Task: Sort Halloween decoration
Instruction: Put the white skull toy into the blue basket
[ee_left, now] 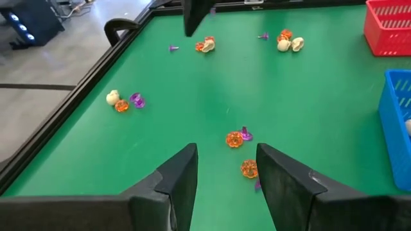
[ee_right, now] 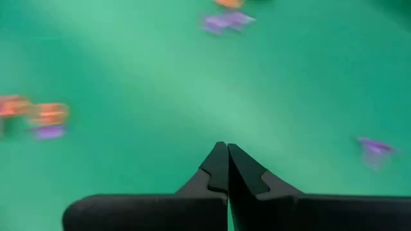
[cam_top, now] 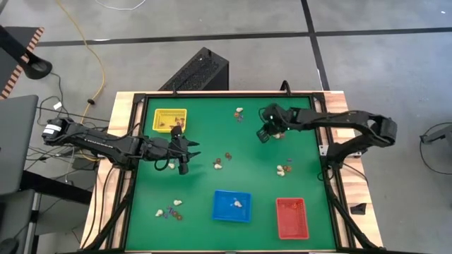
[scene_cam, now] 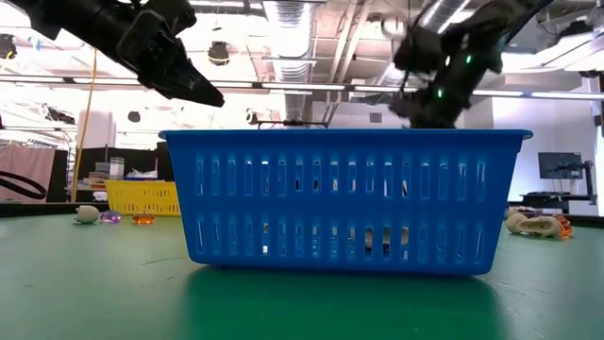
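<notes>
The Halloween decoration lies in small clusters on the green table: one in the middle (cam_top: 222, 161), one toward the right (cam_top: 284, 169), one at the far side (cam_top: 239, 113), one near the left (cam_top: 171, 210). My left gripper (cam_top: 189, 150) hangs open above the table, left of the middle cluster. In its wrist view two orange trinkets (ee_left: 234, 139) (ee_left: 249, 168) and a purple one (ee_left: 245, 133) lie on the cloth beyond the open fingers (ee_left: 226, 163). My right gripper (cam_top: 264, 135) hovers over bare cloth, shut (ee_right: 223, 151), with nothing seen between the fingers.
A yellow tray (cam_top: 169, 120) with a few trinkets stands at the far left. A blue tray (cam_top: 232, 205) and a red tray (cam_top: 292, 217) stand along the near edge. A dark frame (cam_top: 226, 93) rims the table. Bare cloth lies between the clusters.
</notes>
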